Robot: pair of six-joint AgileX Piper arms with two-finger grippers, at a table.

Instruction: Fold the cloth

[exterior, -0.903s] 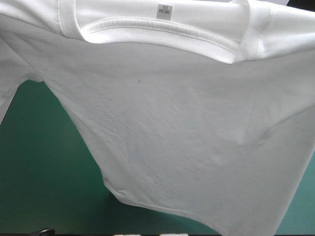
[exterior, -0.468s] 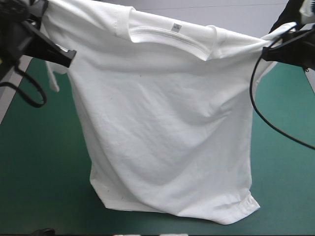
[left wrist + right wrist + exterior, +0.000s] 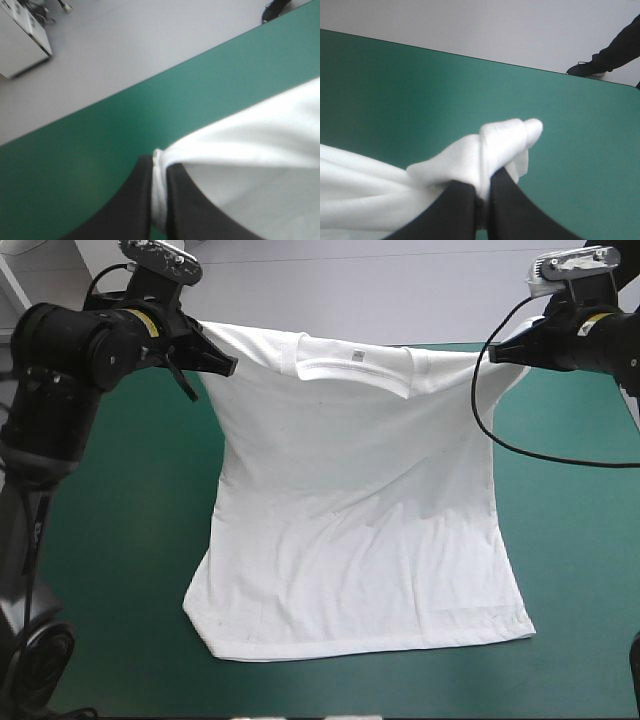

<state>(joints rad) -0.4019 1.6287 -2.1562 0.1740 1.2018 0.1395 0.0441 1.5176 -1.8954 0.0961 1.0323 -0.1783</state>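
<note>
The white T-shirt [image 3: 360, 530] hangs stretched between both arms over the teal-green table, collar and label toward the far edge. Its lower half and hem lie flat on the cover near the front edge. My left gripper [image 3: 225, 365] is shut on the T-shirt's left shoulder; in the left wrist view [image 3: 159, 200] the white cloth [image 3: 250, 155] is pinched between the black fingers. My right gripper [image 3: 497, 355] is shut on the right shoulder; a bunched sleeve end [image 3: 505, 140] sticks out past the fingers [image 3: 482, 205].
Teal-green cover [image 3: 120, 540] lies bare to the left and to the right [image 3: 580, 540] of the shirt. The table's far edge [image 3: 470, 345] runs just behind the collar.
Both grippers have carried the shirt away from the high camera toward the table's far edge and lower. The hem now rests spread on the cover instead of hanging.
</note>
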